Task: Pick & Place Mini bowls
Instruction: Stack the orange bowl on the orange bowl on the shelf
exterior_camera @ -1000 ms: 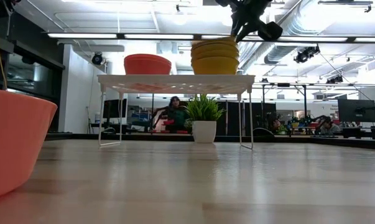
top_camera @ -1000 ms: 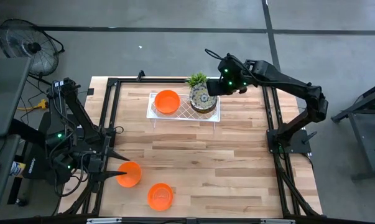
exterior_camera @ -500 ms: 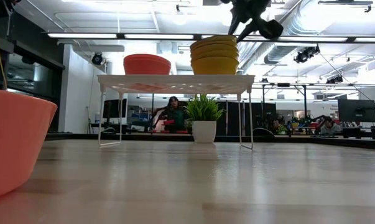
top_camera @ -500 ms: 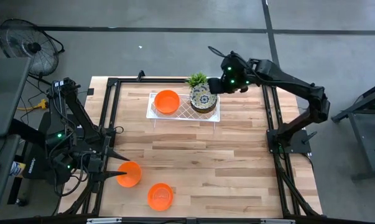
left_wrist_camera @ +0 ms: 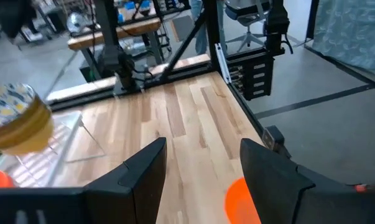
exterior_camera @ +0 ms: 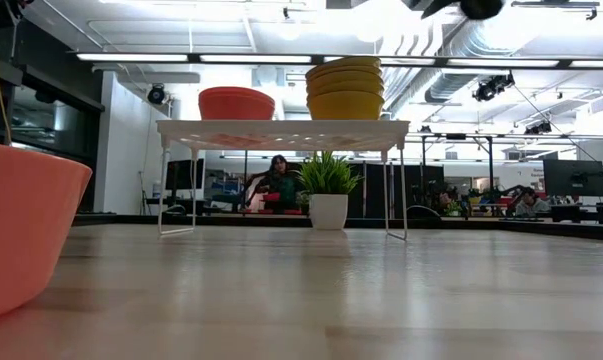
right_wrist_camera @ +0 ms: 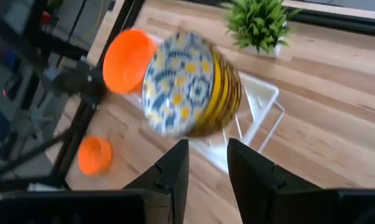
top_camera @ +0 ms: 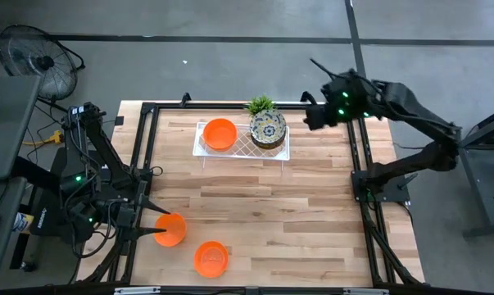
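Note:
A stack of cream patterned mini bowls (top_camera: 268, 129) and one orange mini bowl (top_camera: 220, 133) sit on the white lattice tray (top_camera: 242, 152) at the table's far side. Two more orange bowls (top_camera: 170, 229) (top_camera: 210, 258) rest on the wood near the front left. My right gripper (top_camera: 306, 121) hangs open and holds nothing, to the right of the stack (right_wrist_camera: 187, 87) and above it. My left gripper (top_camera: 158, 224) stands open high above the nearer orange bowl (left_wrist_camera: 240, 202), which shows low between its fingers. My left gripper comes level from the table's left well above the orange bowl's rim (top_camera: 163, 229). Its fingers stand wide apart, and neither one touches the bowl.
A small potted plant (top_camera: 260, 105) stands behind the tray. The tray stands on thin legs (exterior_camera: 395, 180), raised above the table. Bare wood spreads across the table's middle and right half (top_camera: 312, 213). Black frame rails run along the table's left and right edges.
My right gripper has opened and let go at the top of the patterned stack. It has then risen and drawn away toward the table's right edge. The stack has stayed in place on the tray.

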Action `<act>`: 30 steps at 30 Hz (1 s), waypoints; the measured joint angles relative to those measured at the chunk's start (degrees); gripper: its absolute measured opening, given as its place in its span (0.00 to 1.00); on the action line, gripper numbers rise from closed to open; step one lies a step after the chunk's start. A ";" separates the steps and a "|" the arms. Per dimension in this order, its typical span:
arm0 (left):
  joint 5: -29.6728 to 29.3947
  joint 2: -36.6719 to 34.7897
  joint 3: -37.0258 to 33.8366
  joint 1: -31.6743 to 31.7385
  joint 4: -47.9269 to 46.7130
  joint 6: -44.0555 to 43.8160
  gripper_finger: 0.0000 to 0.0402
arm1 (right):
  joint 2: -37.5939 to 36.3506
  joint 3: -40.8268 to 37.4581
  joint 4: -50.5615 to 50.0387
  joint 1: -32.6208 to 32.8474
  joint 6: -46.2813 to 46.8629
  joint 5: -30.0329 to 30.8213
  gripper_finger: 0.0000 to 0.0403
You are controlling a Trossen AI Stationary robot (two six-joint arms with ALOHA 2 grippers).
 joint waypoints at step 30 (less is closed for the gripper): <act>48.69 7.91 -11.71 22.30 -20.12 -33.70 0.49 | 1.91 -0.02 -12.88 56.49 21.32 39.74 0.24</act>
